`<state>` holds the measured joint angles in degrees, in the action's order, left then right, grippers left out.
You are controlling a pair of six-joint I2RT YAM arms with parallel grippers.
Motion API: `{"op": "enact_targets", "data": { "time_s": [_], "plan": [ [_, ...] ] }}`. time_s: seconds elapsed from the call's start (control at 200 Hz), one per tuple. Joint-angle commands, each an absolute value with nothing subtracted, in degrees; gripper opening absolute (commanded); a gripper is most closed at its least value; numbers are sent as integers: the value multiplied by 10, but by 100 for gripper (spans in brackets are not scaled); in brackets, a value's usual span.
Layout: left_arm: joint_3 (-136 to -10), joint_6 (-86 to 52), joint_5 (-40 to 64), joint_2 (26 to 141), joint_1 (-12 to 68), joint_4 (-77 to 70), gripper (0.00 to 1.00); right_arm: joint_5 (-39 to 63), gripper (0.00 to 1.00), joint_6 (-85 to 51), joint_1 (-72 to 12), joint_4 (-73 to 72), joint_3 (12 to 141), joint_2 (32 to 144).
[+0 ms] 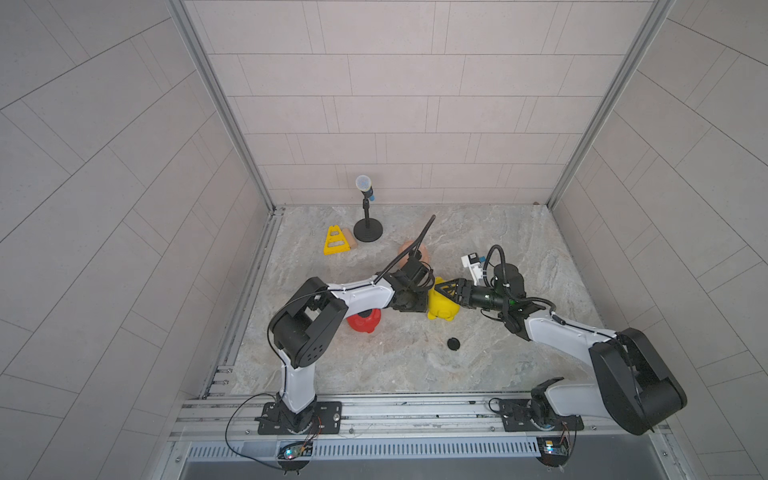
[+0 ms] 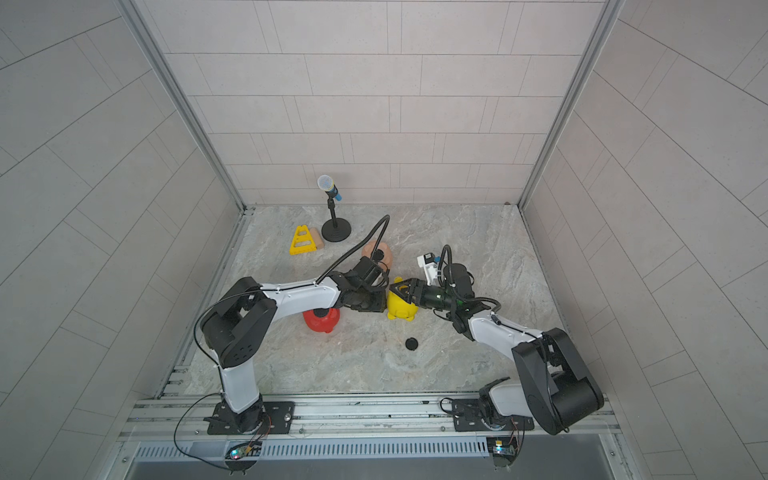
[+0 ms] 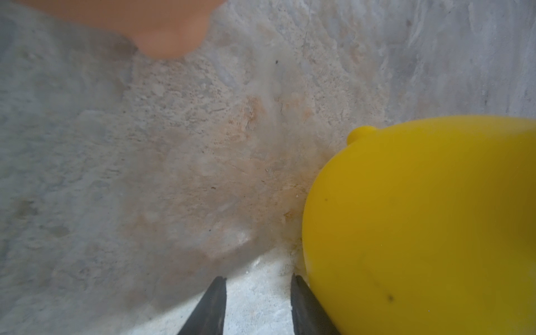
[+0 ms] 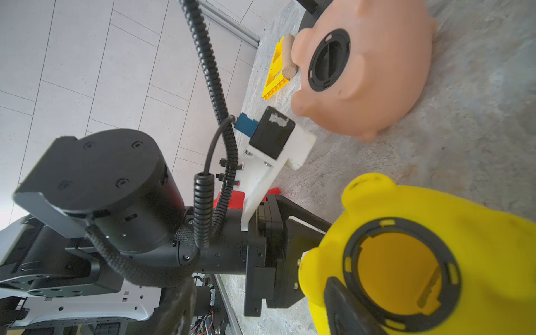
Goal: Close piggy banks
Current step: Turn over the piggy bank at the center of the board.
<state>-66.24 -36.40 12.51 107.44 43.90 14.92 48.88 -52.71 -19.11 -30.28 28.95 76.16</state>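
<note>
We're working the yellow pig [image 1: 442,309] near mid-table [image 1: 374,365]. It's tipped so its belly hole [image 4: 400,272] is facing the R wrist cam. There's a black ring round the hole w/ yellow inside showing thru, so no plug is in yet. We can't tell if the pig is resting on the table or raised a bit.

R gripper [image 1: 448,291] is reaching in from 3 o'clock, jaws spread wide but not clamping the pig. One finger [image 4: 342,301] is pressing beside the ring. L gripper [image 3: 258,285] is sitting just beside the pig at its 9 o'clock, jaws only slightly apart w/ bare table showing btwn them, carrying nothing.

A loose plug [image 1: 453,343] is lying at the pig's 6 o'clock, near but apart. Red pig [image 1: 368,322] is at 8 o'clock, partly under the L arm. Peach pig [image 4: 385,72] is at 11 o'clock, its hole looking dark; we can't tell if it's plugged.

Risks as we're judging them:
- The shell is glossy and round and the jaws are wide, so the pig may be slipping or rolling under a push that isn't square to the ring.
- If plug tabs are missing the ring notches, the plug is jamming or popping off.
- L arm is crowding the red pig, so swinging to 6 o'clock for the plug could be knocking it away.
- The grippers are v. close, so they're risking a clash unless L is backing off first.
</note>
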Motion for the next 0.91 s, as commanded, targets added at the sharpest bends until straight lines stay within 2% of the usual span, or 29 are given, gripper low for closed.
{"op": "enact_targets", "data": {
  "time_s": [0.0, 0.195, 0.69, 0.901],
  "plan": [
    [-663, -357, 115, 1069, 442, 159, 42, 494, 71, -523, -194, -303, 299, 744],
    [-662, -351, 100, 1050, 441, 177, 42, 485, 71, -491, -194, -241, 311, 709],
    [-659, -348, 93, 1009, 440, 194, 42, 359, 71, -345, -189, 25, 333, 563],
    [-650, -346, 88, 983, 440, 198, 42, 347, 71, -320, -191, 86, 312, 525]
  ]
}}
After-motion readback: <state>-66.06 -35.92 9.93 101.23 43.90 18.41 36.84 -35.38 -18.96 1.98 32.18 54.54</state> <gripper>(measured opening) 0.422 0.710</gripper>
